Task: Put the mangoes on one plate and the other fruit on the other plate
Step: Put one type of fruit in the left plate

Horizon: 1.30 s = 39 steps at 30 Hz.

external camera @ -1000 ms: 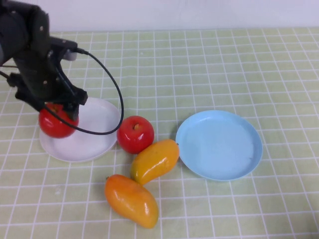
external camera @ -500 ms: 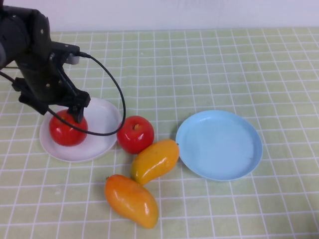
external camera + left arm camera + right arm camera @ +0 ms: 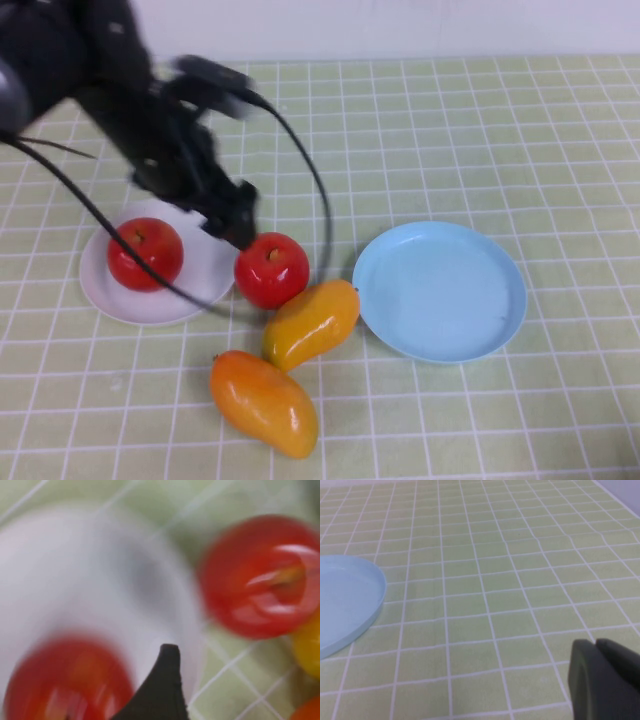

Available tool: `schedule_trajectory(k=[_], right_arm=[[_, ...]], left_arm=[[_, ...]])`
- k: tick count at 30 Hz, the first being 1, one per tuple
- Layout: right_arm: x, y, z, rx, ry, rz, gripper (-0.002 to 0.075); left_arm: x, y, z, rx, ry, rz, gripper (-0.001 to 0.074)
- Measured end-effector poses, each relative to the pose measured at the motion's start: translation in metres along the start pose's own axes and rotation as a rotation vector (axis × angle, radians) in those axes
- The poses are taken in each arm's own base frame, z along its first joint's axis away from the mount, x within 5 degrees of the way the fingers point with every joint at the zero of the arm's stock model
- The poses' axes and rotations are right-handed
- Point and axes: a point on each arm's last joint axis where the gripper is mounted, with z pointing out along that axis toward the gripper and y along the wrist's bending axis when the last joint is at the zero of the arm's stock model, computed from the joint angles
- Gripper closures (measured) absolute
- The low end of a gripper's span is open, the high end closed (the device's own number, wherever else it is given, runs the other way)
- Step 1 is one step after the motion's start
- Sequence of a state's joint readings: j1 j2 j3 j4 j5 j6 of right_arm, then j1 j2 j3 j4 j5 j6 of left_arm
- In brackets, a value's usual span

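The left pincer [image 3: 232,218] hangs over the right rim of the white plate [image 3: 115,300], jaws wide and empty. One apple [image 3: 146,253] lies on that plate, to the pincer's left. The second apple [image 3: 271,270] sits on the surface [image 3: 450,130] just right of the pincer and a little nearer, touching the plate's rim. Nearer again, one mango [image 3: 311,323] lies against that apple, and the other mango [image 3: 263,402] lies nearest of all. The blue plate [image 3: 440,290] lies well to the pincer's right. The right pincer [image 3: 605,685], closed, is beyond the blue plate's right side.
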State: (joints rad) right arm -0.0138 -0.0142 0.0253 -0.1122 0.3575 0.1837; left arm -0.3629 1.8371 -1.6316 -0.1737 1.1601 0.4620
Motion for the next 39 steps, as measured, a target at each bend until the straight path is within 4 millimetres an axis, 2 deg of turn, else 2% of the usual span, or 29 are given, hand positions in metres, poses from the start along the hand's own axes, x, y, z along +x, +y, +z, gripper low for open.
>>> schedule_trajectory(k=[4, 7, 10, 21, 39], right_arm=[[0.000, 0.000, 0.000, 0.000, 0.000, 0.000, 0.0743], [0.000, 0.000, 0.000, 0.000, 0.000, 0.000, 0.0743], [0.000, 0.000, 0.000, 0.000, 0.000, 0.000, 0.0743], [0.000, 0.000, 0.000, 0.000, 0.000, 0.000, 0.0743], [0.000, 0.000, 0.000, 0.000, 0.000, 0.000, 0.0743]], left_arm=[[-0.014, -0.043, 0.006, 0.029, -0.002, 0.405, 0.0066], [-0.018, -0.059, 0.007, 0.040, -0.004, 0.582, 0.0066], [-0.019, -0.066, 0.008, 0.035, 0.001, 0.687, 0.0066], [-0.014, -0.051, 0.009, -0.086, 0.117, 0.803, 0.0066], [-0.022, -0.048, 0.039, -0.074, 0.103, 0.913, 0.0066]])
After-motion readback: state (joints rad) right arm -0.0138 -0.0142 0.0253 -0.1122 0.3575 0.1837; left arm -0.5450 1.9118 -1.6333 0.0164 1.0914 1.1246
